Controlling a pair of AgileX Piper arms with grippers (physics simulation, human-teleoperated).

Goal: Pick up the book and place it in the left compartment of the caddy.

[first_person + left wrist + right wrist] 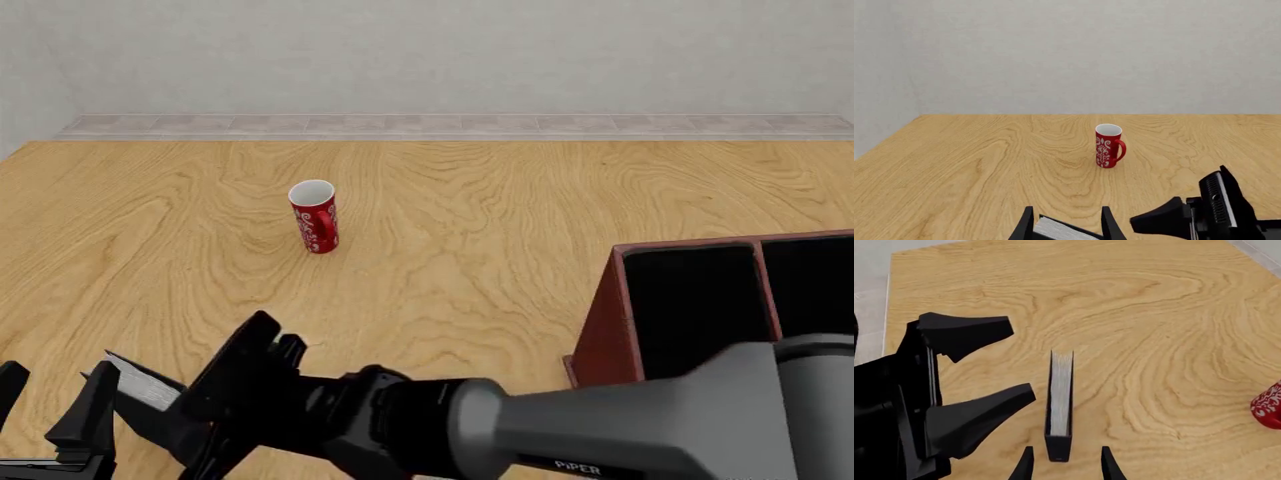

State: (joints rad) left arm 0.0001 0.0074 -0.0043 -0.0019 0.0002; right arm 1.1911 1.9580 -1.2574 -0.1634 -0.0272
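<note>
The desk (534, 200) takes up nearly all I can see. The caddy (607, 330) sits against its near-right edge, and the long black-lined left compartment (694, 310) is open at the top, with nothing visible in the part of it that I can see. The book (1061, 400) is well away from it, by the desk's near-left corner. It is up on edge with the white page edge facing up and the black covers on either side, and I cannot tell whether it rests on the wood or is just off it. My right arm crosses over from the caddy side, and the right pincer (1066, 450) straddles one end of the book. Wood shows in the gap on each side, so the jaws are parted and not gripping. The left pincer (1067, 210) is spread wide with the book just ahead of its tips, and it holds nothing. I judge the book to be light and stiff, but thin and smooth-covered. It should tip easily if nudged from one side, and it may pivot if pinched only at the end. I would squeeze flat across both covers, near the middle of its length and low toward the spine, so that it hangs straight for the slot. The red mug (314, 217) stands further out toward the middle of the desk, clear of both arms.
</note>
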